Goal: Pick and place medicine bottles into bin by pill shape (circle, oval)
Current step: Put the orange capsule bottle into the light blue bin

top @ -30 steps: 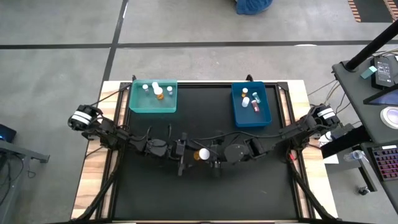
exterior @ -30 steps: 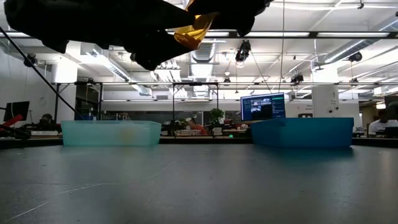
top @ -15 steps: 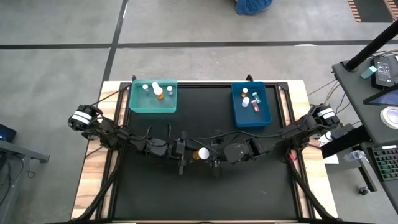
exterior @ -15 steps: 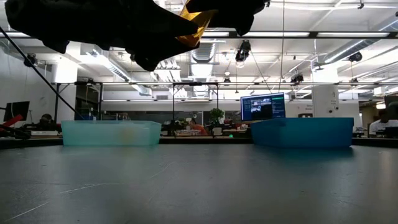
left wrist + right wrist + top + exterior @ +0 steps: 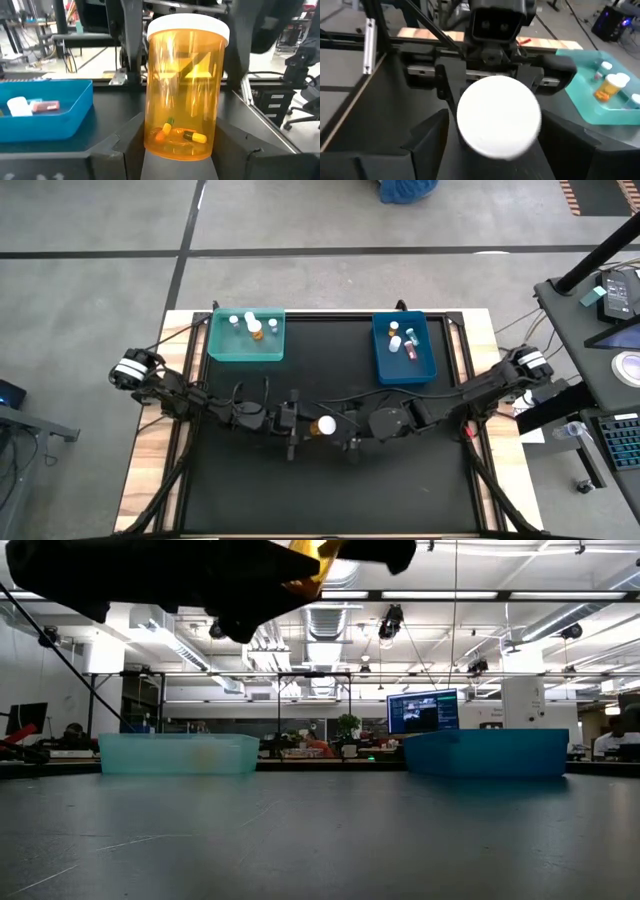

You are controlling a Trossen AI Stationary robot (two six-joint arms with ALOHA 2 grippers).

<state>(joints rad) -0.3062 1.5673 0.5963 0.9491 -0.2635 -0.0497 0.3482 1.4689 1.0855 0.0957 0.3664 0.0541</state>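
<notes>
An amber medicine bottle with a white cap [image 5: 323,426] is held in the air over the middle of the black table, roughly upright with its cap up. A few pills lie at its bottom [image 5: 180,135]. My left gripper [image 5: 310,427] comes from the table's left and is shut on the bottle's lower body. My right gripper [image 5: 337,428] comes from the right and stands over the cap [image 5: 498,116], open around the bottle's upper part. In the low view the bottle [image 5: 312,558] shows only as an amber patch under the dark arms. My left gripper pinches the bottle's lower body near its base [image 5: 150,142] between its two fingers, coming level from the table's left. The bottle stands upright in the hold, cap up, clear of the table. My right gripper has its two fingers [image 5: 134,45] on either side of the bottle's upper body, just below the cap. The fingers point down from above, along the bottle. The cap hides the bottle's body in the right wrist view.
A teal bin [image 5: 218,348] at the far left holds a few small bottles [image 5: 251,325]. A blue bin [image 5: 384,365] at the far right holds a few more [image 5: 396,342]. Wooden strips edge the table on both sides.
The bottle has risen and come from a tilt to nearly upright, cap up. My right gripper has risen with it and tipped to point more downward. My left gripper has stayed at the bottle's lower end.
</notes>
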